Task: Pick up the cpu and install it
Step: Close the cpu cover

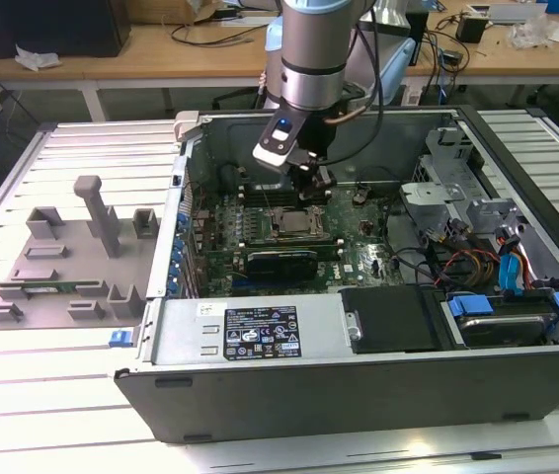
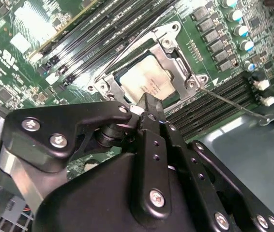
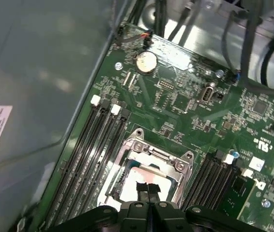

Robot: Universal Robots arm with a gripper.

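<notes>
The cpu (image 1: 294,223), a pale silver square chip, lies flat in the metal socket frame (image 1: 278,209) on the green motherboard inside the open computer case. In both wrist views the cpu (image 2: 144,82) (image 3: 133,187) sits within the frame (image 2: 175,63) (image 3: 151,150). My gripper (image 1: 311,178) hangs just above it, over one edge of the chip. Its black fingertips (image 2: 149,104) (image 3: 147,193) are pressed together with nothing between them, and they hide a small part of the chip. A thin socket lever rod (image 2: 234,104) sticks out beside the frame.
Memory slots (image 3: 96,140) flank the socket. The case walls (image 1: 191,178) surround the board, with a drive bay and blue cables (image 1: 517,286) at the exterior view's right. A grey fixture tray (image 1: 62,267) lies outside the case at the exterior view's left.
</notes>
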